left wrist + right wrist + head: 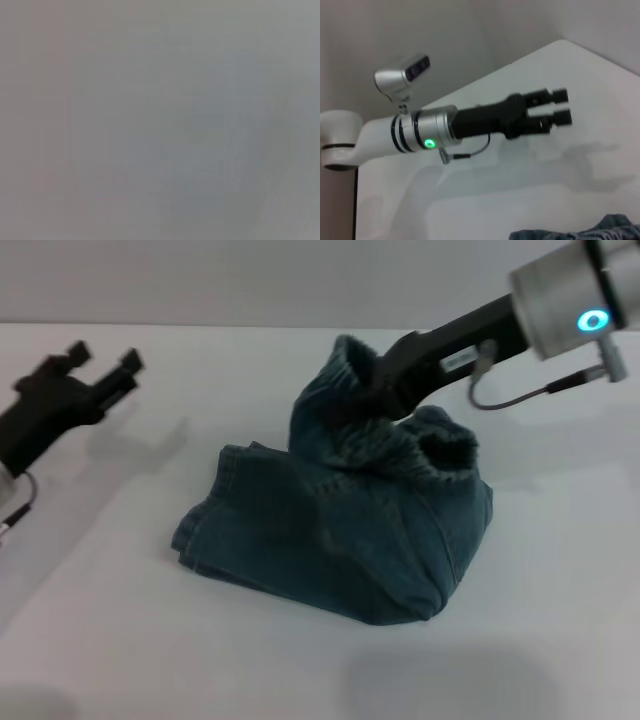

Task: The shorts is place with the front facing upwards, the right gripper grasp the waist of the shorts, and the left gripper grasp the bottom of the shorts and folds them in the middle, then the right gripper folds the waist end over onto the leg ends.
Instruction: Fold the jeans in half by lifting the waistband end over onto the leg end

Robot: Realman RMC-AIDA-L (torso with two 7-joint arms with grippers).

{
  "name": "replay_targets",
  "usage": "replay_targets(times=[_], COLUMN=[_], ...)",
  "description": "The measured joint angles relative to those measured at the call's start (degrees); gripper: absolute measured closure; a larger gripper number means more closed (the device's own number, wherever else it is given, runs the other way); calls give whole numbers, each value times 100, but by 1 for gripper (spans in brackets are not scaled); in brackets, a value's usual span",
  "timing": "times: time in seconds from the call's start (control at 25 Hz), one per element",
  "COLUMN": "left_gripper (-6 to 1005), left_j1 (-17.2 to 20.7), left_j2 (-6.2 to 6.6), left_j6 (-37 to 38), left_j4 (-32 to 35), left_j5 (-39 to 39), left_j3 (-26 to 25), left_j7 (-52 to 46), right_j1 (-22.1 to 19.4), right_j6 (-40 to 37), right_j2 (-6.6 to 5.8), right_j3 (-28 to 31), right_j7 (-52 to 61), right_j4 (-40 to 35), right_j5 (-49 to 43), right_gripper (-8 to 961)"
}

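Head view, right gripper (362, 400) clamping shorts' waist (400, 445) raised, wrist label unreadable, left gripper (105, 362) apart, seemingly parted.

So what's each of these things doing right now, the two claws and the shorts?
right gripper: shut on the waist of the shorts, holding it lifted off the table.
left gripper: open, holding nothing, hovering off to the left, away from the shorts.
shorts: folded in the middle, mostly lying on the table, waist end raised.
waist: gathered, bunched up at the claw.
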Motion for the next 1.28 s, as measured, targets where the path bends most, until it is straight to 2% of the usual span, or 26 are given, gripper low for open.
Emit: replay_targets(times=[0.32, 0.6, 1.0, 1.28], left_gripper=[189, 190, 190, 190], left_j1=[260, 314, 323, 344], left_j2=[-10, -28, -31, -25], left_j6=[94, 106, 68, 48], left_j4=[8, -56, -204, -264], left_j5=[-278, -281, -281, -273], left_j3=[-27, -13, 12, 12], left_j7=[258, 321, 461, 469], right_j1=[524, 663, 694, 466], right_j6=[711, 906, 873, 858], right_j2=[29, 70, 70, 77], right_j3=[-813, -981, -1051, -1345], right_j7=[-96, -251, -298, -537], right_j4=[1013, 1200, 1184, 994], right_j5=[-2, 8, 27, 220], right_gripper=[898, 880, 443, 433])
